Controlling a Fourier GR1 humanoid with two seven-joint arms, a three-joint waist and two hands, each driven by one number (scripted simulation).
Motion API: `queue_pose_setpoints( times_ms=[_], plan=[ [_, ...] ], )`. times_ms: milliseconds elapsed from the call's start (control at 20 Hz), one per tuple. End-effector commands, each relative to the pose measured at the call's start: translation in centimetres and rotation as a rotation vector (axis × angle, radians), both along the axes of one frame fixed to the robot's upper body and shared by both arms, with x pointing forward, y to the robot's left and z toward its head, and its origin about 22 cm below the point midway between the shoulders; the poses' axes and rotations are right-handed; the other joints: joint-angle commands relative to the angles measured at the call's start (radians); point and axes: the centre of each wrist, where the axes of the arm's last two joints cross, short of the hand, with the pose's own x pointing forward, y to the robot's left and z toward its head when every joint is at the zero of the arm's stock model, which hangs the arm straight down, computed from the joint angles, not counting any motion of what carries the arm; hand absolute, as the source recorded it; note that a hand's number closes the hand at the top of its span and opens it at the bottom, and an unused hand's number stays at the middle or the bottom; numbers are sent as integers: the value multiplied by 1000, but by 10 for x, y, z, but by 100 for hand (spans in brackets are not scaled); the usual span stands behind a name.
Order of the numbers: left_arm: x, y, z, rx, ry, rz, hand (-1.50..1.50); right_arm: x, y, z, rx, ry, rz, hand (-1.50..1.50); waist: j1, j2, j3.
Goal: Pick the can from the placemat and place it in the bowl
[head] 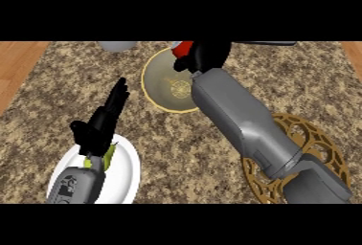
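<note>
My right hand (203,55) reaches over the far rim of the tan bowl (161,81), its fingers curled round a red can (184,48) of which only a small part shows at the hand's left side. The grey right forearm crosses the bowl's right side and hides it. The round brown openwork placemat (318,143) lies at the right, partly under that forearm, with nothing visible on it. My left hand (102,122) stands open at the left, fingers straight and pointing away, above a white plate (124,172).
A yellow-green item (107,159) lies on the white plate, mostly hidden by the left wrist. A grey rounded object (117,45) sits at the counter's far edge, left of the bowl. Wooden floor (17,62) shows beyond the speckled counter's left and right edges.
</note>
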Motion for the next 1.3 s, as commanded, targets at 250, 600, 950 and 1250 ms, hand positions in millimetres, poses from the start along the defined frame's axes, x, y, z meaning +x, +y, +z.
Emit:
queue_pose_setpoints(
  times_ms=[250, 600, 950, 1250],
  plan=[
    [-7, 4, -13, -2, 1, 13, 0, -11, -19, -42, 312, 28, 52, -150, -16, 0, 1],
    [-11, 12, -5, 9, 1, 31, 0, -19, -13, -45, 369, -278, 104, -150, -23, -7, 1],
    [-11, 19, -3, 1, 8, 47, 0, -29, 8, -21, 521, -348, 80, -150, -38, -17, 0],
    [-2, 26, -3, -6, 32, 78, 0, -55, 7, -28, 677, -377, 122, -150, -78, -21, 1]
  ],
)
